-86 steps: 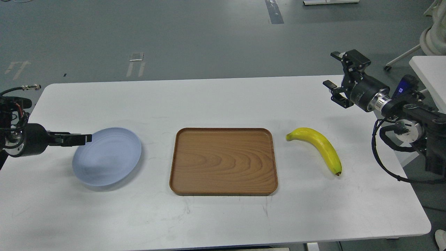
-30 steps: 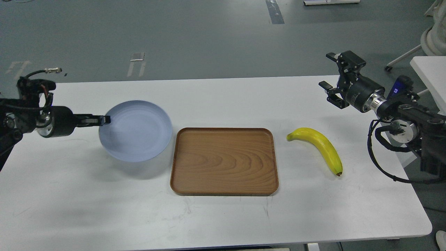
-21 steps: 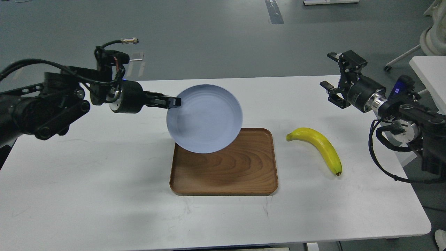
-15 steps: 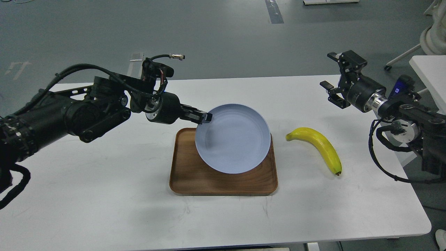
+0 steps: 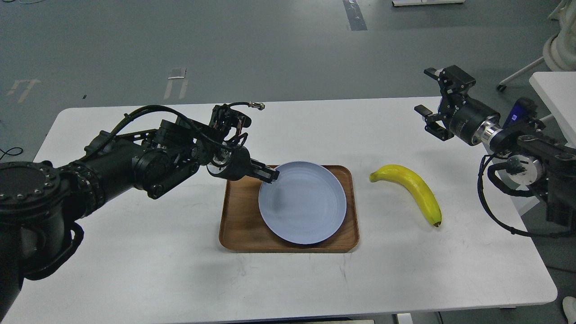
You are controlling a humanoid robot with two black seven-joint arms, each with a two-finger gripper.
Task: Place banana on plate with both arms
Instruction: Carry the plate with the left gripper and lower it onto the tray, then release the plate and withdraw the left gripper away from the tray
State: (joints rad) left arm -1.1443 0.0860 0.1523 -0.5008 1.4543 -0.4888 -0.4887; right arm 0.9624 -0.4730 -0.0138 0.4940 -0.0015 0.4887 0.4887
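The pale blue plate lies low over the right part of the brown wooden tray. My left gripper is shut on the plate's upper left rim. The yellow banana lies on the white table to the right of the tray, stem end toward the tray, dark tip toward the front. My right gripper is open and empty, raised above the table's back right part, well behind the banana.
The white table bears the tray in its middle. A second white table edge and a white chair base stand at the far right. My left arm stretches across the table's left half.
My left arm has carried the plate from the table's left side rightward over the tray and lowered it there. The right arm and the banana have hardly moved.
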